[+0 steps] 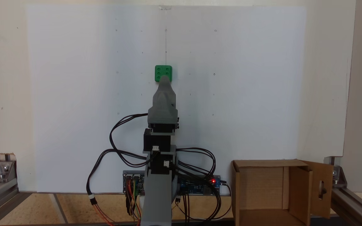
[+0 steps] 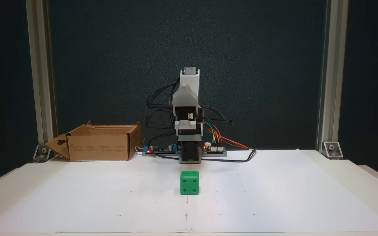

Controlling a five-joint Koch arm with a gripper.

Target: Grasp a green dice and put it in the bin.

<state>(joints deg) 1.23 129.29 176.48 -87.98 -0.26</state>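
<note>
In a fixed view from above, the green dice (image 1: 163, 73) lies on the white sheet (image 1: 74, 94) straight ahead of the arm, and the gripper (image 1: 164, 80) covers its near edge; only one grey tip shows, so I cannot tell whether the jaws are apart or together, nor whether they touch the cube. The risk I judge here is a blind descent: a tip landing on top of the cube, or beside it, could push it farther away along the sheet. The bin (image 1: 264, 188) stands at the lower right, beside the circuit boards (image 1: 200, 185); its loose flaps could catch the arm or the cube on the way in. In a fixed view from the front, the dice (image 2: 189, 182) sits alone on the sheet, clear of the arm's base (image 2: 189, 154), with open paper on every side. The bin (image 2: 100, 144) is well apart at the far left, its flap (image 2: 58, 146) hanging outward.
</note>
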